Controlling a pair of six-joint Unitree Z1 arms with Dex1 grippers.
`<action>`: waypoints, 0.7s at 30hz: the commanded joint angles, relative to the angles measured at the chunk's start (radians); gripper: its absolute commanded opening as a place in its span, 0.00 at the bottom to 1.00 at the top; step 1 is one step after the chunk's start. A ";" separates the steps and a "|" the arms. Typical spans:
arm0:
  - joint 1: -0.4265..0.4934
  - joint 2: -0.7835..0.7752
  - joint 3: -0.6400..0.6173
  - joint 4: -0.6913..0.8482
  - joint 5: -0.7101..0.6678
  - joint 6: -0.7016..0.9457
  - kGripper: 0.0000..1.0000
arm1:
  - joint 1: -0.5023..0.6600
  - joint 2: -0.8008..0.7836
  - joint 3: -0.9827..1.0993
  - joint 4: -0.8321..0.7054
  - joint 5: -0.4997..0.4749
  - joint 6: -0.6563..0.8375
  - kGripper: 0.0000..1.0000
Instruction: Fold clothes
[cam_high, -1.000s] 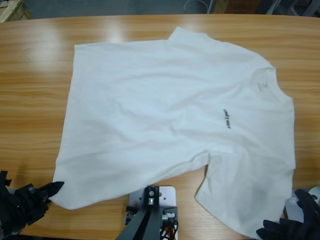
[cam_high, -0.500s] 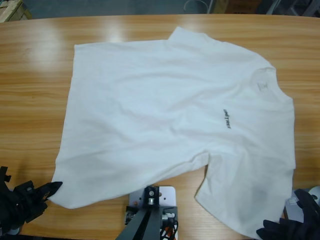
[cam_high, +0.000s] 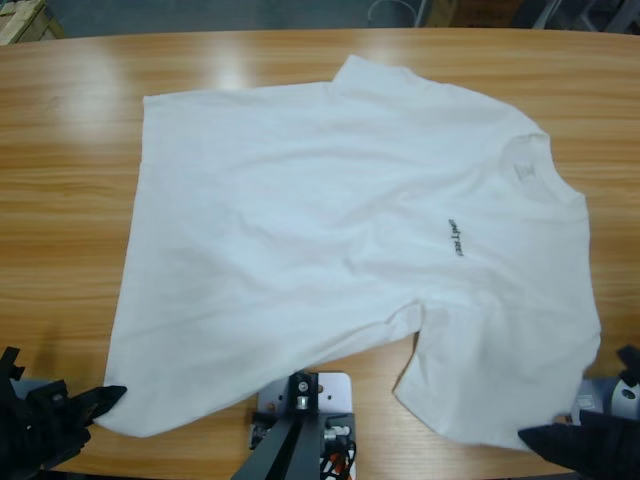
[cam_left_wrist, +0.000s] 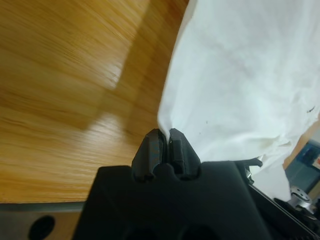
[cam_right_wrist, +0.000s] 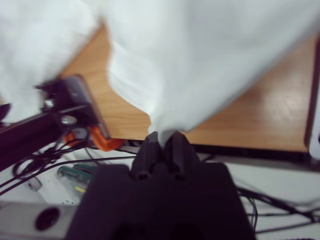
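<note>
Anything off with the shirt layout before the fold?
The T-shirt lies skewed on the table, wrinkled, near sleeve bunched by the armpit. Left gripper and right gripper each pinch a near corner.

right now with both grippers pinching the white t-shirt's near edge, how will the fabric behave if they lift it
The T-shirt will probably sag, limp: it lies flat and wrinkled, bunching to a point at the left gripper. It looks thin and light, so two small pinches likely suffice, the other in the right gripper. On the smooth table it should slide easily.
</note>
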 joint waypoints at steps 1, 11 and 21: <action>0.049 -0.164 -0.001 0.154 -0.008 0.014 0.00 | -0.003 -0.140 -0.046 0.186 -0.216 -0.136 0.00; 0.130 -0.343 0.002 0.314 -0.003 0.054 0.00 | -0.003 -0.270 -0.127 0.406 -0.382 -0.331 0.00; 0.263 -0.357 -0.047 0.309 -0.003 0.173 0.00 | -0.167 -0.280 -0.152 0.341 -0.373 -0.700 0.00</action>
